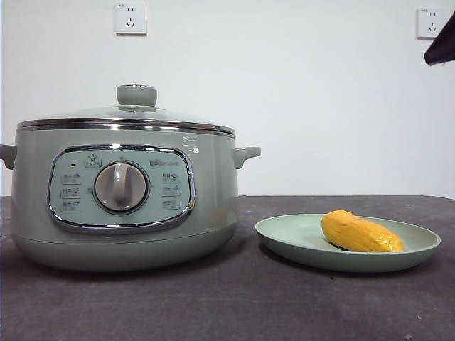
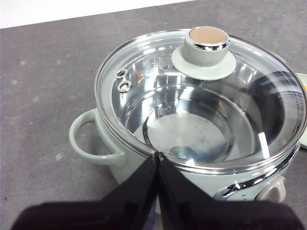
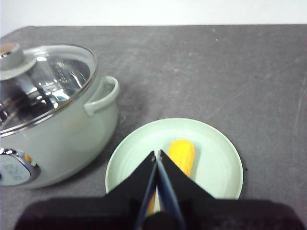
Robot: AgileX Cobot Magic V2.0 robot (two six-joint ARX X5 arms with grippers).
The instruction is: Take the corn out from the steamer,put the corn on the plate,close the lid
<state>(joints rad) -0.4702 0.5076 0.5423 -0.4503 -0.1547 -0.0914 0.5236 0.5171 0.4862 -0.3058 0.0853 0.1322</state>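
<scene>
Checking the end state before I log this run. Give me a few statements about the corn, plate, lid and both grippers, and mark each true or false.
1. The corn lies on the plate. True.
2. The lid lies on the table beside the steamer. False: it sits closed on the steamer.
3. The left gripper holds the lid's knob. False: it is shut, empty, above the steamer's rim.
4. The right gripper is shut above the plate. True.
5. The steamer holds corn. False: nothing is visible through the glass.

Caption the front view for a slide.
Corn rests on the plate beside the steamer, its lid closed.
</scene>
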